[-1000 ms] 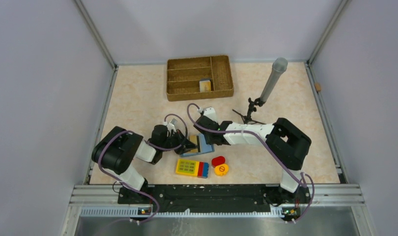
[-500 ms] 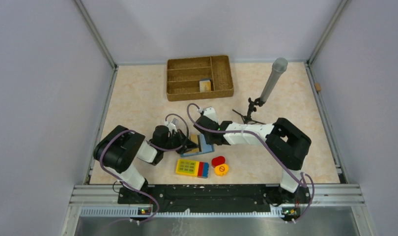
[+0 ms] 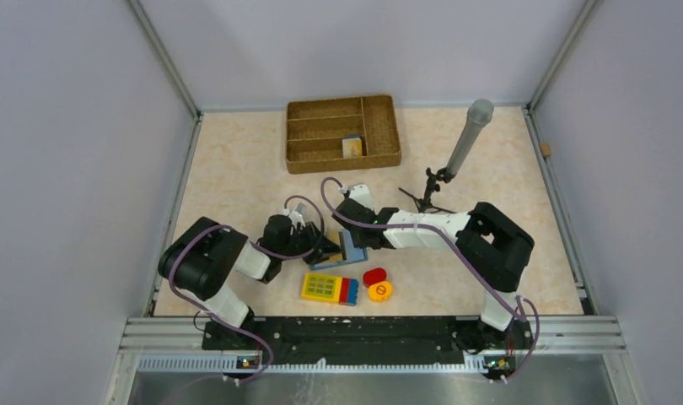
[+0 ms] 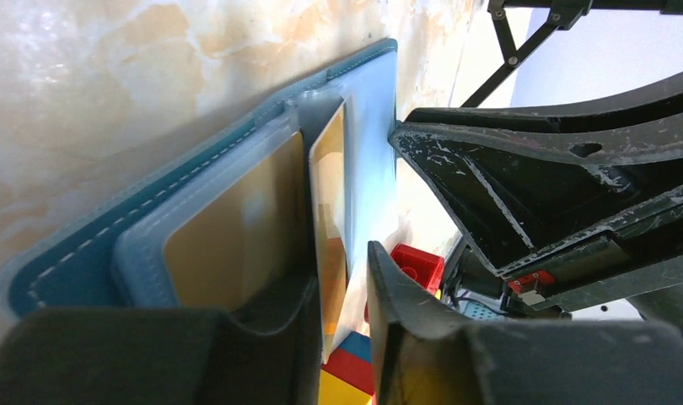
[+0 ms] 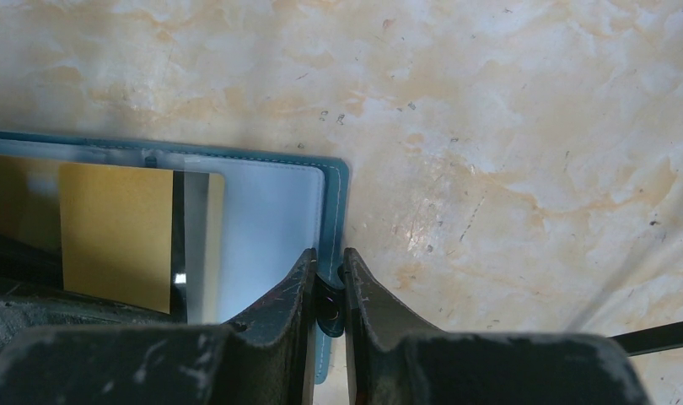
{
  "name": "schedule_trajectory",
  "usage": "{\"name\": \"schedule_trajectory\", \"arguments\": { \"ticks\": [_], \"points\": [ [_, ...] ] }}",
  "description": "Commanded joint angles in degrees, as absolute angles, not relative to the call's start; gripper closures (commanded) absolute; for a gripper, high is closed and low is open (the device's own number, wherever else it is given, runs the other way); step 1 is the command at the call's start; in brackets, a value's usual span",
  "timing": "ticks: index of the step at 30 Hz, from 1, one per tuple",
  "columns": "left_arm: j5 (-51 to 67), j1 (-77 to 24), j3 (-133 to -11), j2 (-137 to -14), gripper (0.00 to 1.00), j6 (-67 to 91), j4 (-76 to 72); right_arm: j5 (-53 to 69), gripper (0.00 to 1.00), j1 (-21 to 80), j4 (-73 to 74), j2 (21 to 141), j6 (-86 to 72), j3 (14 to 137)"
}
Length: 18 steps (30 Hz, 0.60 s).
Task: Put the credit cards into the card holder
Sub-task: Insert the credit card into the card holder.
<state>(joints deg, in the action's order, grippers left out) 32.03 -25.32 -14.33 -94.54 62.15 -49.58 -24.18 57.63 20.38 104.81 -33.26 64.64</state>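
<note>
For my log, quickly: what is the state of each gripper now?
Left gripper: opening to release a tan-yellow card.
Right gripper: closed on the card holder edge.

Tan card (image 5: 116, 236) in open teal holder (image 5: 271, 211)
</note>
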Motion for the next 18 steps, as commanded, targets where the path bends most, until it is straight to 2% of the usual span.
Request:
{"name": "schedule_trajectory", "arguments": {
  "ticks": [1, 8, 13, 18],
  "points": [
    [28.3, -25.8, -16.0, -90.7, 0.71, 57.1, -35.6, -23.0, 1.0, 58.5, 23.4, 107.7, -34.2, 64.2],
    [22.4, -25.8, -19.4, -82.2, 0.53, 50.4, -17.5, -23.9, 1.0, 58.5, 23.9, 107.8, -34.5, 63.9],
    [19.7, -25.8, -20.8, -77.8, 0.44, 48.0, -9.9, -24.1, 1.0, 58.5, 23.8, 107.8, -34.5, 63.7],
    [19.6, -25.9, -21.7, -75.8, 0.4, 47.8, -6.5, -24.0, 1.0, 58.5, 23.6, 107.6, -34.5, 63.5]
  ]
}}
